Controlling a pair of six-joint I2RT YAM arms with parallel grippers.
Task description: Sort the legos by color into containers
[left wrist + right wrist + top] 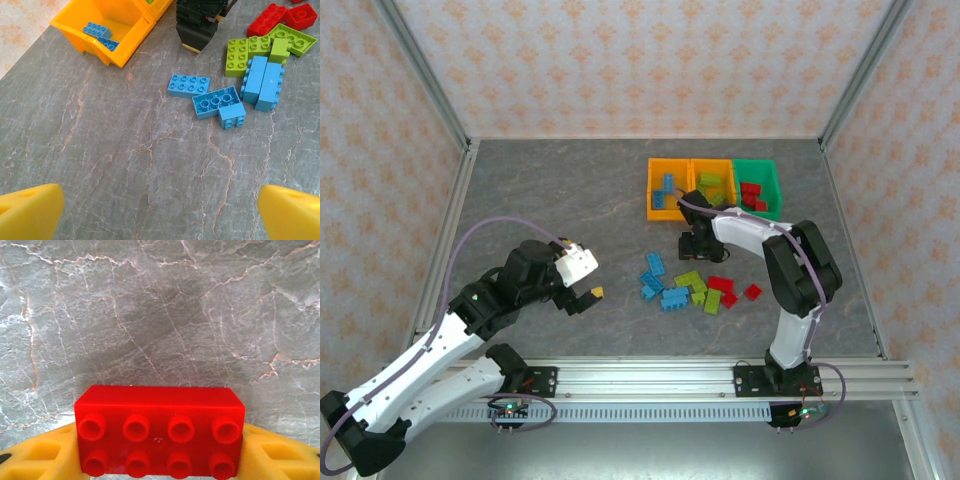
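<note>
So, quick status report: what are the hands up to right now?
Left hand open, hovering over grey table. Right hand clamped on red studded plastic brick. Green plastic bin with reds close by; nothing seen in between.

Grey marbled tabletop (570, 200) enclosed by patterned peach wallpaper walls (650, 60) and aluminium posts (423, 70).

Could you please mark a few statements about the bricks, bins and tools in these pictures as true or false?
1. The right tool has a red studded plastic brick between its pads. True.
2. The left tool is shut. False: it stands open and empty.
3. The left orange-yellow plastic bin holds blue bricks. True.
4. The green plastic bin holds green bricks. False: it holds red bricks.
5. The grey stone-patterned table carries no loose bricks. False: a mixed pile of bricks lies there.
</note>
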